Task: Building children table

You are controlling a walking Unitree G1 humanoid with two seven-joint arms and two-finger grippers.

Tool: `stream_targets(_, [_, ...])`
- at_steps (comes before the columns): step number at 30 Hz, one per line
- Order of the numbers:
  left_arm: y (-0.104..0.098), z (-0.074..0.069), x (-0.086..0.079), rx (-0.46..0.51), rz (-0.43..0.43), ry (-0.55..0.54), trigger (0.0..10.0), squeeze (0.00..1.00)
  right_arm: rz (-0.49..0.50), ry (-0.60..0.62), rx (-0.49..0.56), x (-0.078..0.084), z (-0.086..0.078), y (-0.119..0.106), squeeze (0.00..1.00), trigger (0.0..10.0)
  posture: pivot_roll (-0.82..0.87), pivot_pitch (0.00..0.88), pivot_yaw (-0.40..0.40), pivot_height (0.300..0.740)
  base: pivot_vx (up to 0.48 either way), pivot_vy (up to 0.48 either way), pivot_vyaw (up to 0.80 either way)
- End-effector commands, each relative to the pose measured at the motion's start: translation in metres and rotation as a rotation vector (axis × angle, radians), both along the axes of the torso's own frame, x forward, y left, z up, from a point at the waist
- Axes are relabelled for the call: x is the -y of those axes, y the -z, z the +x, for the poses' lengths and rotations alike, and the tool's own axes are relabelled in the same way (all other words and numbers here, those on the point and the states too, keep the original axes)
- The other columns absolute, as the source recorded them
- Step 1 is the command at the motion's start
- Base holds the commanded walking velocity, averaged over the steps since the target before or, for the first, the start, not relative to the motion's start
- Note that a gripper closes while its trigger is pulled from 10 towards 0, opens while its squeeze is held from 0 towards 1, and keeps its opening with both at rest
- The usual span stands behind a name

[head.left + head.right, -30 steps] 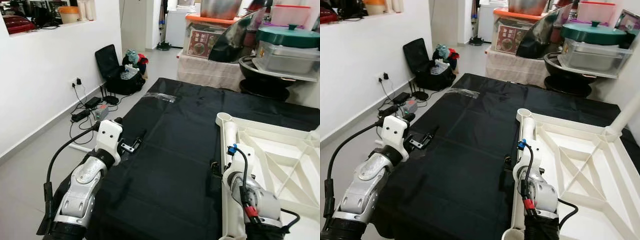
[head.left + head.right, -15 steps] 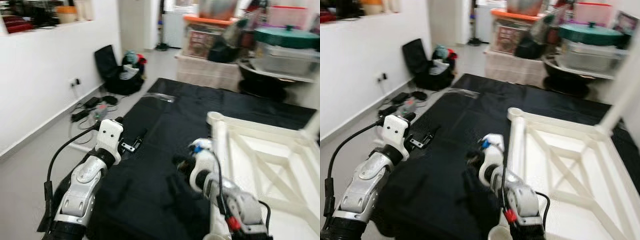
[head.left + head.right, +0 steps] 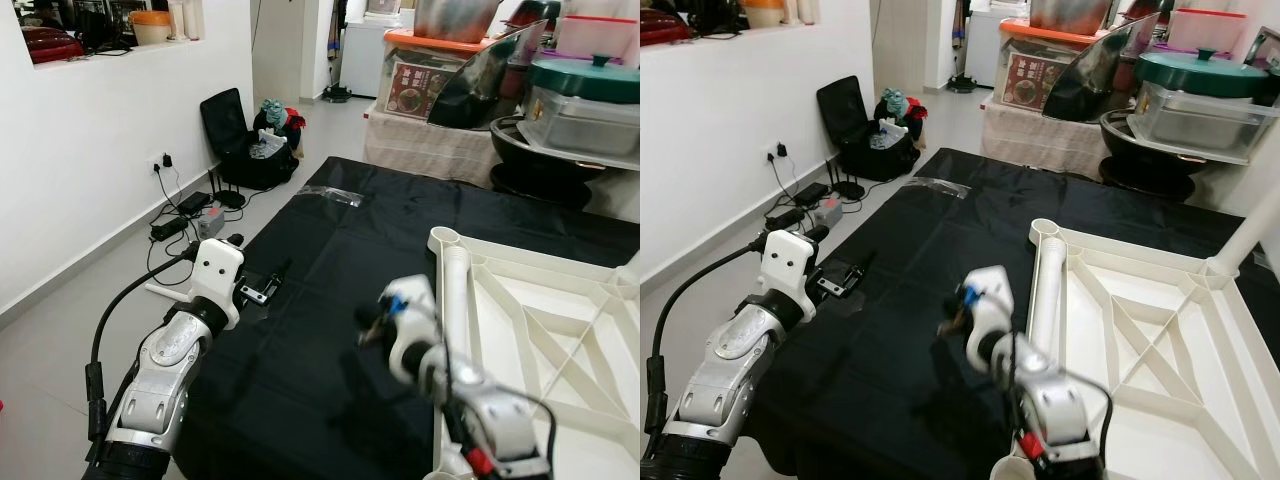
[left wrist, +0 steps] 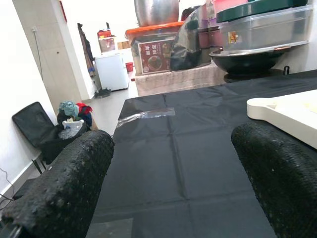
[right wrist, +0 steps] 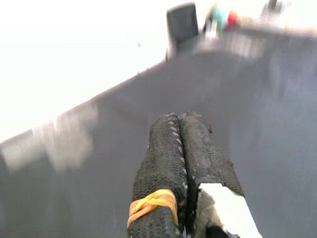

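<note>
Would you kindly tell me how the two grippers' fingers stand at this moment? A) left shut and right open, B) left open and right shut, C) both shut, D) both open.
B: in its wrist view the left gripper has its two fingers far apart over the black sheet, while the right gripper's fingers press together with nothing between them.

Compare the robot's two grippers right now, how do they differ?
The left gripper has its fingers spread wide apart; the right gripper has its fingers pressed together, holding nothing. The left sits at the black cloth's left edge; the right hangs over its middle, beside the white table frame. Both have black textured fingers.
</note>
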State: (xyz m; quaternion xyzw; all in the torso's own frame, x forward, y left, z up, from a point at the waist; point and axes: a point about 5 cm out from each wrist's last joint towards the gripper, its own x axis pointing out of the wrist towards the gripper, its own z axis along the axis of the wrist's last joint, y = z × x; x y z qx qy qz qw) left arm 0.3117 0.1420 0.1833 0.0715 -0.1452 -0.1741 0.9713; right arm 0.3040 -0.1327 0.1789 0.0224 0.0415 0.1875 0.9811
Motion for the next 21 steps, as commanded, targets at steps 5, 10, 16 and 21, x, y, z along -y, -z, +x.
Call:
stream_targets(5, [0.006,0.000,0.001,-0.029,0.015,-0.003,10.0,0.00,0.022,0.046,0.150,0.008,0.008,-0.035,0.93,10.0,0.07,0.000,-0.116,0.740,0.000,0.000,0.00])
stream_targets(10, [0.006,0.000,0.001,-0.029,0.015,-0.004,10.0,0.00,-0.024,0.170,0.059,0.027,0.016,-0.021,1.00,10.0,0.07,0.000,-0.118,0.740,0.000,0.000,0.00])
stream_targets(16, [0.006,0.001,0.000,-0.030,0.019,-0.006,10.0,0.00,-0.031,0.560,-0.218,0.088,0.018,0.028,1.00,10.0,0.08,0.000,-0.118,0.740,0.000,0.000,0.00])
stream_targets(21, [0.006,0.002,-0.002,-0.030,0.022,-0.009,10.0,0.00,-0.030,0.639,-0.274,0.103,0.015,0.039,1.00,10.0,0.07,0.000,-0.114,0.740,0.000,0.000,0.00])
